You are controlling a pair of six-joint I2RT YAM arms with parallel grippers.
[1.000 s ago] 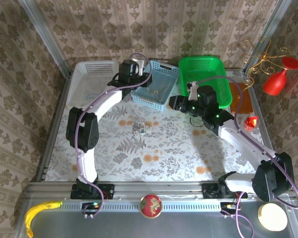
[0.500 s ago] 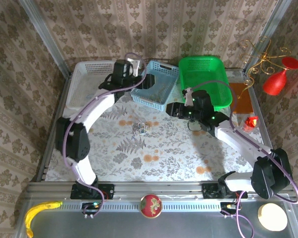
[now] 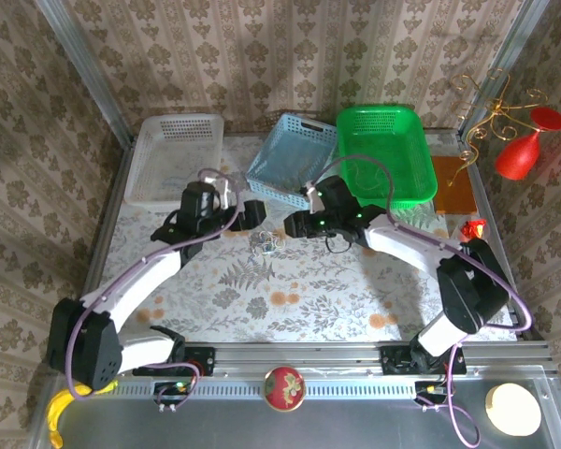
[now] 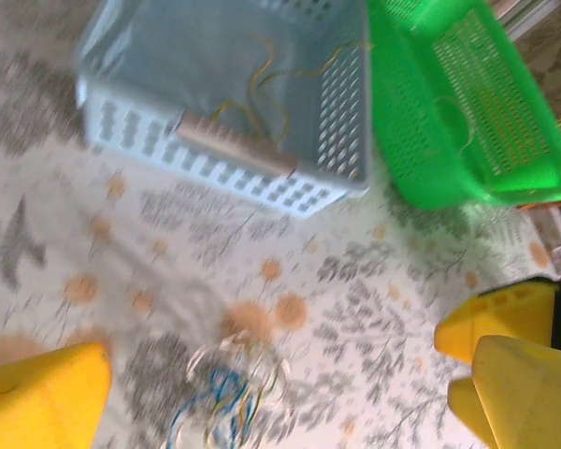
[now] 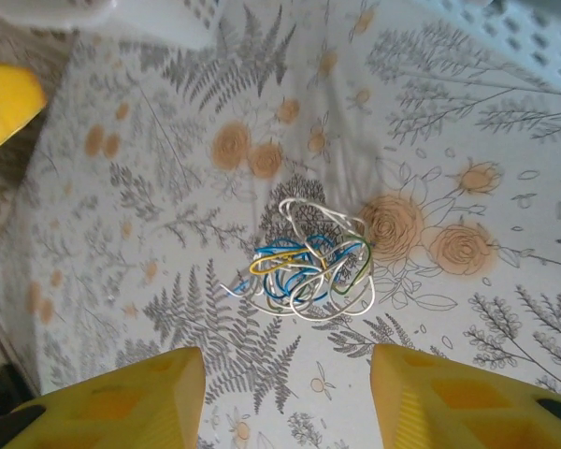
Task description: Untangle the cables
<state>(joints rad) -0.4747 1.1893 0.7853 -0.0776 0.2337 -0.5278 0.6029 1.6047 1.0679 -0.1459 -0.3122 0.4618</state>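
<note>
The cables (image 3: 266, 243) lie as a small knot of blue, white and pale yellow strands on the floral tablecloth, between the two grippers. My left gripper (image 3: 251, 214) hovers just above and left of the knot, open wide. In its blurred wrist view the knot (image 4: 226, 393) lies on the cloth between its yellow fingers (image 4: 42, 398). My right gripper (image 3: 292, 225) sits just right of the knot, open, holding nothing. The right wrist view has the knot (image 5: 309, 262) ahead of the gripper (image 5: 285, 402), not touching it. One thin yellowish cable (image 4: 262, 79) lies inside the blue basket (image 4: 332, 112).
Along the back stand a white basket (image 3: 173, 159), the blue basket (image 3: 290, 159) and a green basket (image 3: 383, 154). An orange mat (image 3: 449, 182), a small red thing (image 3: 472, 227) and a red glass (image 3: 519, 154) are at the right. The cloth nearer the arm bases is bare.
The left arm swung from over the blue basket down to the knot, and its gripper opened wide. The right gripper moved left from the green basket toward the knot, jaws narrowing slightly.
</note>
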